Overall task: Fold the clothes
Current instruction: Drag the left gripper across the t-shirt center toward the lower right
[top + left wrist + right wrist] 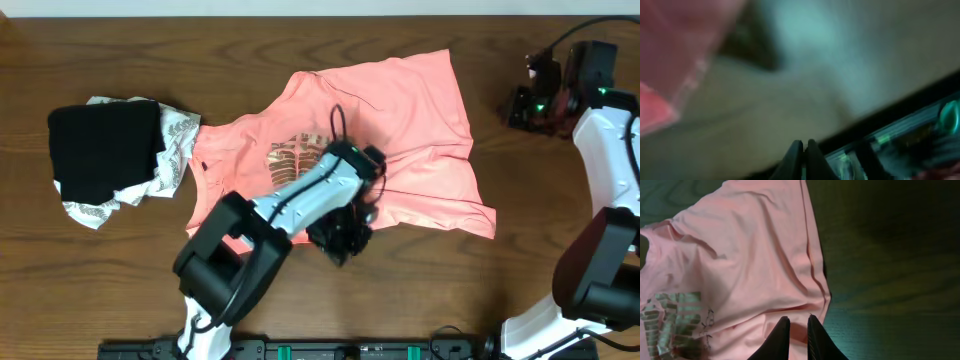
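Salmon-pink T-shirt [410, 110] lying rumpled, lettering upward, at the centre of the wooden worktop [300, 40]; left gripper [342, 238] at its near hem with jaws pressed together, right gripper [797, 320] beyond its right edge with jaws narrowly parted, holding nothing.

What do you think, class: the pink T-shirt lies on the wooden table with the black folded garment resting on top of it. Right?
Not quite. The overhead view shows the black folded garment resting on the white patterned cloth, beside the pink T-shirt, not on it. The T-shirt does lie on the wooden table.
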Motion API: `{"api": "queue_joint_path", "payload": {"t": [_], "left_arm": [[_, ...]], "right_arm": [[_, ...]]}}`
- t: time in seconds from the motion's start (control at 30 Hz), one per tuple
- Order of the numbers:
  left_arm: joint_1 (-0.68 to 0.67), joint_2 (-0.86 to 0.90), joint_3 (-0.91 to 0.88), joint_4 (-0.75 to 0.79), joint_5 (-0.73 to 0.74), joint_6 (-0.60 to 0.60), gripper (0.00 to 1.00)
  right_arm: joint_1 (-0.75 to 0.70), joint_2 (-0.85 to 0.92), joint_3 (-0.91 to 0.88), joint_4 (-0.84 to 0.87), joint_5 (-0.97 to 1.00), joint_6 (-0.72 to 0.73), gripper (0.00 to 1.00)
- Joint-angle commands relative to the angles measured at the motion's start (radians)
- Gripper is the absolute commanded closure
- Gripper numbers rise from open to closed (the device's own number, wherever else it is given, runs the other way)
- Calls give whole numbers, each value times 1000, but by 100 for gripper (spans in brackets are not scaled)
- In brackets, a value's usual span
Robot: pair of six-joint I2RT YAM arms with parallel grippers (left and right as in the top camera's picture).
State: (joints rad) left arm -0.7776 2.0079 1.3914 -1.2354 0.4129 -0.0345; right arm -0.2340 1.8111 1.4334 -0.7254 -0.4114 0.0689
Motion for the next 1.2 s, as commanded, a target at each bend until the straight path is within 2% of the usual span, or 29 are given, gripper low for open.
{"api": "queue_joint_path", "payload": {"t": [0.0,0.07,0.2,0.47,0.73,1.03,1.17], "left_arm": [[-35,11,-5,-53,18,-13,94],[-54,8,-5,-76,5,-24,94],[-60,-41,-5,-32,-146,-111,94],[13,-136,-5,216,-336,-155,94],[93,-118,-64,478,-335,-154,94],[120,-37,-79,538,-334,-143,94],[119,-2,-79,534,-275,-132,94]], "right_arm": [[-18,-29,15,2,-4,13,88],[-18,-29,15,3,-3,13,88],[-25,-29,15,2,10,13,87],[-55,-29,15,-13,48,81,99],[-73,-29,15,-35,48,95,99],[-74,-29,15,-48,48,95,99],[-74,-29,15,-53,48,95,99]]}}
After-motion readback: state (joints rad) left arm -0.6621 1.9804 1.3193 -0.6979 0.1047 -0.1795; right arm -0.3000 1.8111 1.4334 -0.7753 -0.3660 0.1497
